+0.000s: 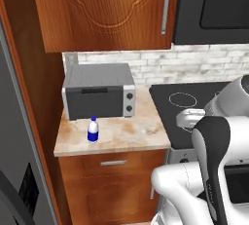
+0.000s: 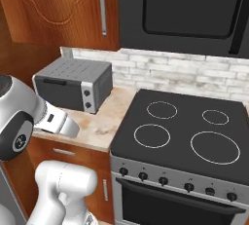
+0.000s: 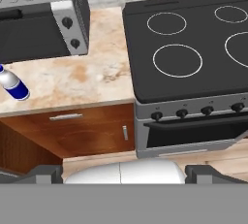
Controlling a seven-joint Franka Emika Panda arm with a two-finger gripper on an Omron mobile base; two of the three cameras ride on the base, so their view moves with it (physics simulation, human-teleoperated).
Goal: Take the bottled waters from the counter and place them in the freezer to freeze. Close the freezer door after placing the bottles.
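One bottled water [image 1: 93, 130], clear-white with a blue label and blue cap, stands upright on the beige counter [image 1: 131, 132] in front of the toaster oven. The hand view shows the same bottle [image 3: 13, 86] at the far left on the counter [image 3: 92, 80]. My gripper [image 3: 124, 173] is open, its fingertips [image 3: 46, 172] wide apart with nothing between them. It hangs high in front of the counter, well to the right of the bottle and apart from it. The grey freezer [image 1: 12, 136] fills the left edge of the left base view.
A grey toaster oven [image 1: 98, 91] sits at the back of the counter. The black stovetop [image 2: 182, 131] with ring burners adjoins the counter on the right, with the oven front [image 3: 193, 133] below. Wooden wall cabinets [image 1: 107, 9] hang overhead.
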